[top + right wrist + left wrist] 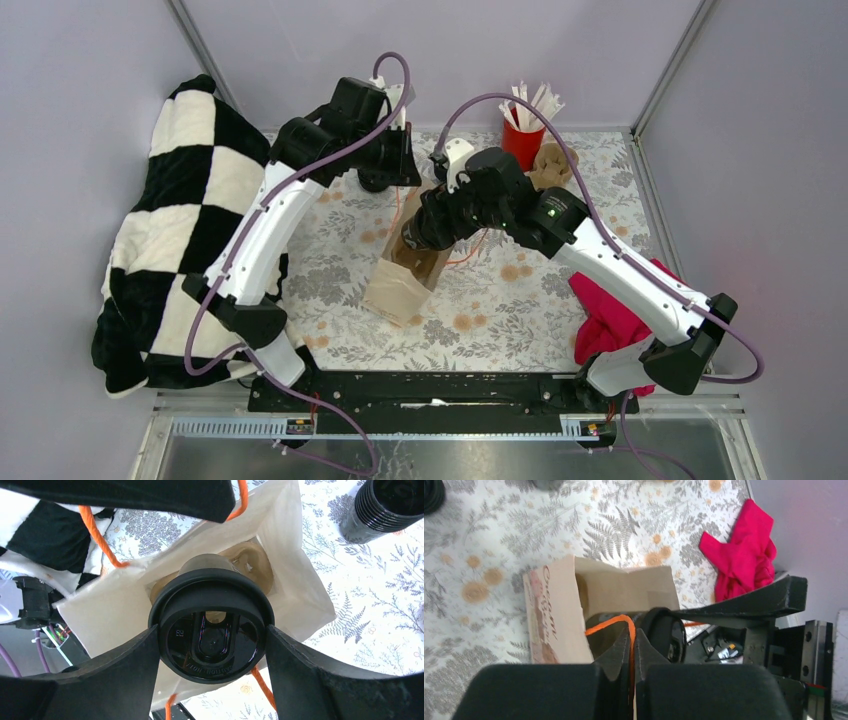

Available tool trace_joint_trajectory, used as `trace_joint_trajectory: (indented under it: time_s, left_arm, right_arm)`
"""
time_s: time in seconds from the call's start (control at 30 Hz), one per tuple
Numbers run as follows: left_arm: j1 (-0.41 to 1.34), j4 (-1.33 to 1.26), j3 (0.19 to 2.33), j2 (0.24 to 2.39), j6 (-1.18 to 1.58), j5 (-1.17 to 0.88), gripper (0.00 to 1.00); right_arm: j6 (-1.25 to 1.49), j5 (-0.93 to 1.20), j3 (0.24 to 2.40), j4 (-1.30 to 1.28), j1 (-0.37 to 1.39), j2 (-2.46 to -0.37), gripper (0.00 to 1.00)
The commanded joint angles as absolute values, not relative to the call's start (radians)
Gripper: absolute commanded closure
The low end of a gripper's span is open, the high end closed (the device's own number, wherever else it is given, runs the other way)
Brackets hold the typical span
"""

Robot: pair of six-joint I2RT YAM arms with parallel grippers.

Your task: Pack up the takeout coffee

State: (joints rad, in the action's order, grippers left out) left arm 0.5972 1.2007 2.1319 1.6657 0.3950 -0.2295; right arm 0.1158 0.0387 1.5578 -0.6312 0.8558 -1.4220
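Lowering-into-the-bag step, as far as I can judge. The right gripper [212, 647] has its jaws spread wide and clamped on the black lid of the takeout coffee [212, 600], one finger at 9 o'clock of the lid and one at 3. The cup hangs right at the open mouth of the paper bag [292, 585], base pointing in; how deep it sits I can't tell.

The left gripper [633, 641] is pinched nearly closed on an orange handle [610, 622], holding the bag's mouth up at the cup's 10 o'clock in the right wrist view.

My guess for the next move: go straight down the middle so the lid rim doesn't catch the paper, let go only once the cup stands on the bottom, and keep that handle pulled taut meanwhile.

Counts from the top view, with the bag at the centre:
- one coffee, one bag
- one red cup of white sticks [522, 142] at 1 o'clock
- one brown pulp carrier [551, 165] just beside it
- one pink cloth [610, 312] at 4 o'clock
- one checkered blanket [185, 225] at 9 o'clock
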Motion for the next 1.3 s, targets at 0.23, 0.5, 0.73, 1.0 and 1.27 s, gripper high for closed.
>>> trace_joint_trajectory:
  time_s: [0.23, 0.5, 0.73, 1.0, 1.27]
  left_arm:
    - [0.523, 0.430, 1.899, 1.573, 0.811, -0.400, 1.00]
    - [0.468, -0.046, 1.266, 1.240, 1.276, -0.290, 1.00]
    - [0.468, -0.041, 1.126, 1.127, 1.406, -0.229, 1.00]
    - [0.468, 0.029, 1.141, 1.072, 1.433, -0.168, 1.00]
    - [0.419, 0.154, 1.033, 0.985, 1.439, -0.172, 1.00]
  right_arm:
    - [0.221, -0.075, 1.884, -0.839, 0.715, -1.546, 0.89]
    - [0.166, -0.100, 2.343, -1.123, 0.710, -1.797, 0.88]
    - [0.189, -0.038, 2.284, -1.146, 0.711, -1.806, 0.89]
    - [0.168, -0.081, 2.397, -1.223, 0.712, -1.863, 0.90]
    - [0.229, -0.099, 2.331, -1.209, 0.806, -1.873, 0.91]
